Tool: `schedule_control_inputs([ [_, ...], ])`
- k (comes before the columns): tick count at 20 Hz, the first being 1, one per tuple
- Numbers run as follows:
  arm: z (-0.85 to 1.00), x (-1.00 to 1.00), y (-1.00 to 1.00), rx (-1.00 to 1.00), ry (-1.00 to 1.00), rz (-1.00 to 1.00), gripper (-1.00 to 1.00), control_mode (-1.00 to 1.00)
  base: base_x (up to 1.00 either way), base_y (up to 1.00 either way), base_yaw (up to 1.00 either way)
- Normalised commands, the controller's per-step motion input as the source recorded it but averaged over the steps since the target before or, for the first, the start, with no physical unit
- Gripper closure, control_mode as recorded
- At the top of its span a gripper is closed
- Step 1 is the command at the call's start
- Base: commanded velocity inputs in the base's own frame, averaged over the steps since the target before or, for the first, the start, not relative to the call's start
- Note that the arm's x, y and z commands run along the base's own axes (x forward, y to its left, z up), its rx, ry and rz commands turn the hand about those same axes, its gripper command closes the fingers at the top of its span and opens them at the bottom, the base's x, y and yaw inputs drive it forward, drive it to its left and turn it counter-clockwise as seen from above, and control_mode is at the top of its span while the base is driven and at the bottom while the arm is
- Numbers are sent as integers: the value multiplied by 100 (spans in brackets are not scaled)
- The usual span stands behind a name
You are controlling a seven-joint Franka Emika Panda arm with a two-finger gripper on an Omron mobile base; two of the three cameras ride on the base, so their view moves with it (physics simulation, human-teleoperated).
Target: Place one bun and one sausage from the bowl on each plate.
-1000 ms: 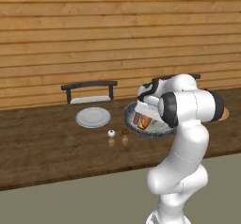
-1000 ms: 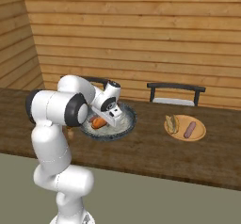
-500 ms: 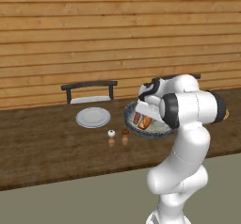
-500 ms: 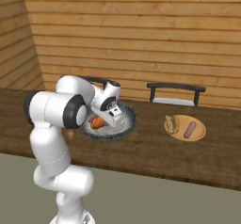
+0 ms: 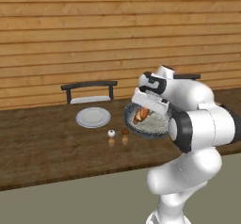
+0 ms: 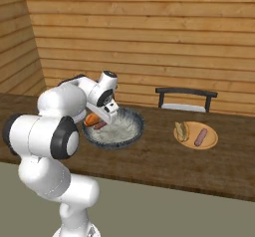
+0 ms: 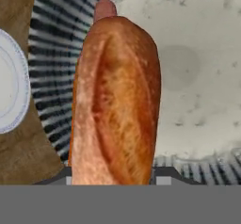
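Gripper [image 7: 113, 183] holds bun [image 7: 115, 100] above bowl [image 6: 113, 129]; orange plate [image 6: 196, 135] filled, grey plate [image 5: 93, 117] bare.

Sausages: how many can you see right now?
2. One sausage lies on the tan plate beside a bun; another pokes out behind the held bun, in the bowl. More may be hidden.

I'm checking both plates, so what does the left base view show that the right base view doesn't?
Left base view alone: a flat light-grey plate, bare, with two small shakers beside it. Right base view alone: an orange-tan plate already holding a bun and a reddish sausage. Both: the dark-rimmed speckled bowl, the orange-brown bun above it, and the gripper holding that bun.
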Motion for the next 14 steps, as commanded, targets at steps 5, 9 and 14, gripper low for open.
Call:
schedule_control_inputs([
  [5, 34, 0, 75, 0, 2, 13, 100, -100, 0, 0, 0],
  [9, 19, 0, 77, 0, 5, 12, 100, -100, 0, 0, 0],
  [14, 5, 0, 78, -1, 17, 4, 100, -100, 0, 0, 0],
])
